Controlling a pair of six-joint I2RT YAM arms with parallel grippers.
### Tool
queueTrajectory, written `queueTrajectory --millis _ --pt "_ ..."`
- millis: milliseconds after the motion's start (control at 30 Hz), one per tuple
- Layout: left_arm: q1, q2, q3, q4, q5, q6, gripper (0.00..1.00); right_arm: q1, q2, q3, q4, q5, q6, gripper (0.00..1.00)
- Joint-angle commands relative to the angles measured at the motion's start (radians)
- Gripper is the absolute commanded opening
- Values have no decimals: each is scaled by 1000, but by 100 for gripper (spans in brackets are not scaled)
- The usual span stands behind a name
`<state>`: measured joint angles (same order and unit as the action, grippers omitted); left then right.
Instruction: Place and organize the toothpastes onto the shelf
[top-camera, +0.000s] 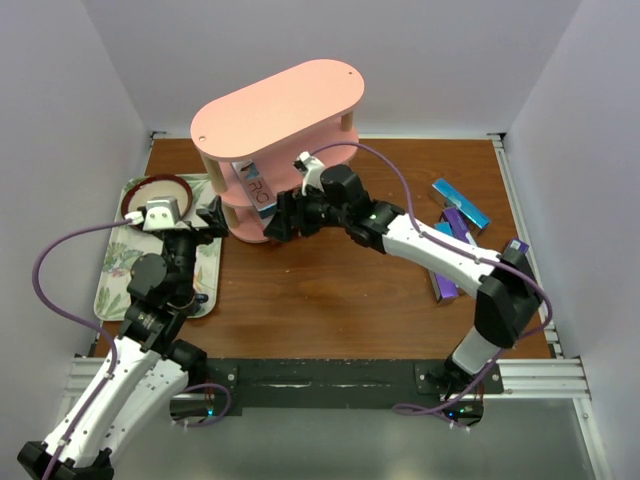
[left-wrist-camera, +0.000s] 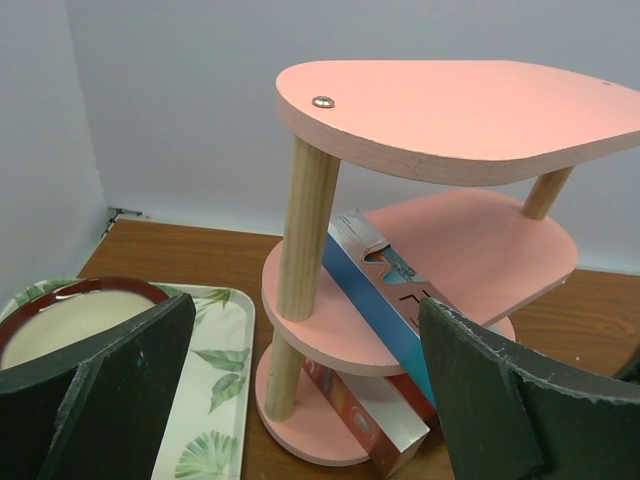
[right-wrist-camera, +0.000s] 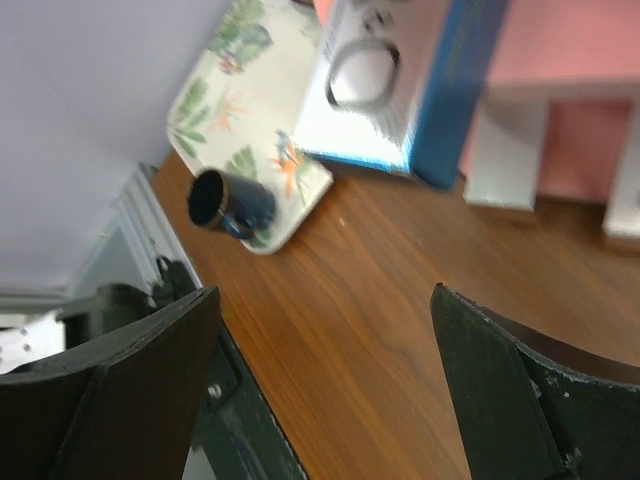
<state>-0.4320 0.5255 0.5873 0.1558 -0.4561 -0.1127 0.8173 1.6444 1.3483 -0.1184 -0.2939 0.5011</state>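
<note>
overhead view of a brown wooden table (top-camera: 330, 300). at 9 o'clock lies a floral tray (top-camera: 112, 270) holding a red-rimmed bowl (top-camera: 157, 194) and a dark blue mug (right-wrist-camera: 228, 204). the left gripper (top-camera: 213, 216) hovers over the tray's right edge, claw spread wide and holding nothing. just to its right, at 12 o'clock, stands the pink three-tier shelf (top-camera: 280, 110). a blue and white toothpaste box (top-camera: 256, 186) lies flat on the middle tier, poking out over the near rim. a red toothpaste box (left-wrist-camera: 352, 420) lies on the bottom tier, also jutting past the rim. the right gripper (top-camera: 281, 222) sits at the shelf's 5 o'clock side, near the blue and white box, claw wide and empty. at 3 o'clock several loose toothpastes (top-camera: 460, 203), blue, teal and purple, lie scattered on the table, well apart from the shelf.
</note>
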Motion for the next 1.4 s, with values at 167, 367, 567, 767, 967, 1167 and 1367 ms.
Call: queueTrajectory --millis 167,367,567,767,967,1167,1367 --pt "9 -5 43 22 14 -19 99 -111 -244 -153 -288 251 -144 92" --pt "9 -2 43 21 19 -22 100 -305 -371 -255 -381 383 -157 94" --pt "9 4 46 18 28 -27 100 -395 -406 -302 -477 565 -148 96" --pt "9 1 45 16 40 -35 100 -532 -402 -371 -478 575 -119 99" --pt "10 -1 46 14 48 -38 100 -751 -379 -436 -396 472 -49 99" --pt "9 -9 45 13 50 -36 100 -908 -307 -512 -284 296 13 99" --pt "9 -4 45 13 57 -38 100 -952 -264 -558 -234 231 14 98"
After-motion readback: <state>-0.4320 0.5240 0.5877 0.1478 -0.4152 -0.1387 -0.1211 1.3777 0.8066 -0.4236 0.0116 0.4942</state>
